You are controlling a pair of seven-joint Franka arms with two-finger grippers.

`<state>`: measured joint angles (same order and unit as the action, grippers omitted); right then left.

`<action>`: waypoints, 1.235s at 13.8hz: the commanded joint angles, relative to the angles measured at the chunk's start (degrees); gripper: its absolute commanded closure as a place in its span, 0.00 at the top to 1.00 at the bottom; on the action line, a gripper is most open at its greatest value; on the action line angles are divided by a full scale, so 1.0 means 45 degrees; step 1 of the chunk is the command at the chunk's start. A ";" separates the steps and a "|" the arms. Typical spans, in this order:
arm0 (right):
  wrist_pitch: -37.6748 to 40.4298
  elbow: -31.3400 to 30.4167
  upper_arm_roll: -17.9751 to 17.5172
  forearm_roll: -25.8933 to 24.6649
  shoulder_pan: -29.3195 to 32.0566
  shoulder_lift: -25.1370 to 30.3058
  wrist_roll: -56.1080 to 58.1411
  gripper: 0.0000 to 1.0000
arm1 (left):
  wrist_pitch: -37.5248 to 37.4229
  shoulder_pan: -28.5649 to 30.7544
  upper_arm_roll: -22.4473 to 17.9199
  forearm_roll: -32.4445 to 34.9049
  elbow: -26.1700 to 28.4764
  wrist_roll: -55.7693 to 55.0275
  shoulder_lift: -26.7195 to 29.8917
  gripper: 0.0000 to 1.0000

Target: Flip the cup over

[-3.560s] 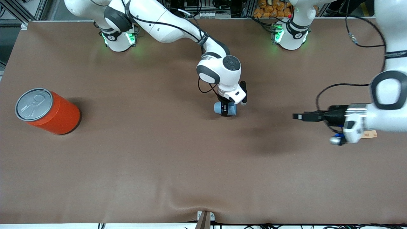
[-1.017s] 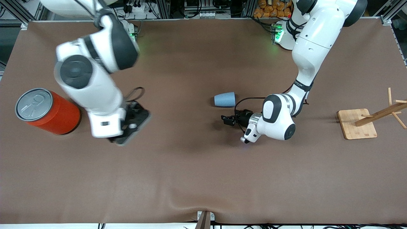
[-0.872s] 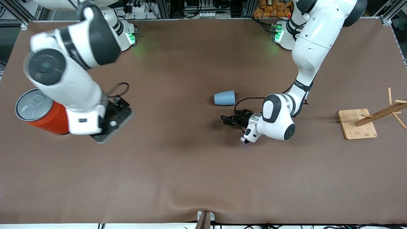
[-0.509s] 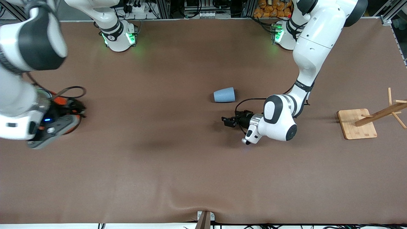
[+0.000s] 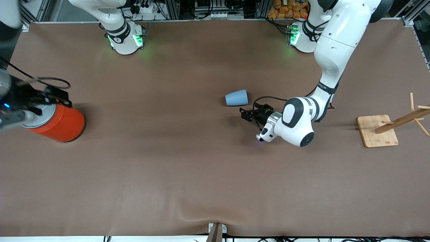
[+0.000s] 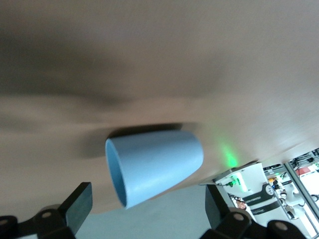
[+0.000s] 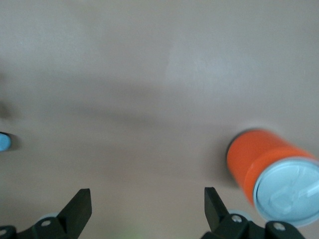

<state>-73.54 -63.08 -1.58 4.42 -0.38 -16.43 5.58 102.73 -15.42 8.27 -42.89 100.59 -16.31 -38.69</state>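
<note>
I see my left end effector (image 5: 247,114) low over the middle of the table (image 5: 188,174), fingers spread, holding nothing. Just beside it, slightly farther from the front camera, the cup (image 5: 236,98) lies on its side with its mouth facing those fingers. At the right arm's end, my right end effector (image 5: 57,97) hangs with fingers spread over the orange can (image 5: 62,124).

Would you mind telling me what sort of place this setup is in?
Probably a robotics lab: two white arms mounted on a brown-covered table, aluminium framing with cables along its edge, and practice props, a blue cup and an orange can.
</note>
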 commanded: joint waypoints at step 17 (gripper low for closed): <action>-0.0397 -0.2917 0.1073 -0.0768 -0.0715 0.3435 -0.0420 1.00 | 0.2054 -0.1005 0.0370 -0.1815 0.1671 0.0538 0.0571 1.00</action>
<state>-76.75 -77.39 1.86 1.36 -1.74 -1.01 3.88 111.19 -19.58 9.91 -48.96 108.26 -14.84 -36.85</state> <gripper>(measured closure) 0.000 0.000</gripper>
